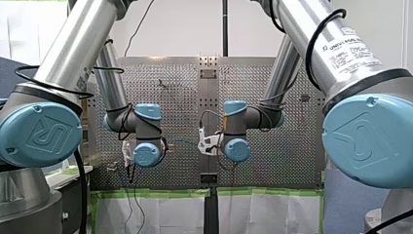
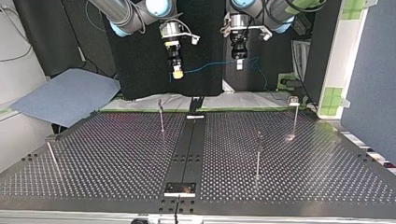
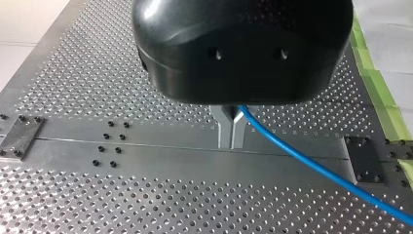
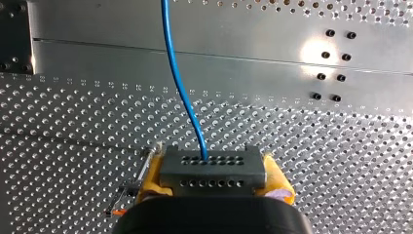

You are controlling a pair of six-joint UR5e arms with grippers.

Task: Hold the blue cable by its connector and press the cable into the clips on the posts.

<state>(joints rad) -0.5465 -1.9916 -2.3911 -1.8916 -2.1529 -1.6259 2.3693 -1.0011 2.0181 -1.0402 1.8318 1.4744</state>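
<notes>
Both hands closed: my right hand (image 4: pixel 214 176) on the grey connector (image 4: pixel 213 165), my left hand (image 3: pixel 232 130) seemingly on the blue cable (image 3: pixel 311 164).

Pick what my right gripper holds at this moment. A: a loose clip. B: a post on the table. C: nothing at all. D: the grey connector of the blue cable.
D: the right wrist view shows my right gripper clamping the grey connector between yellow pads, the blue cable running out of it.
</notes>
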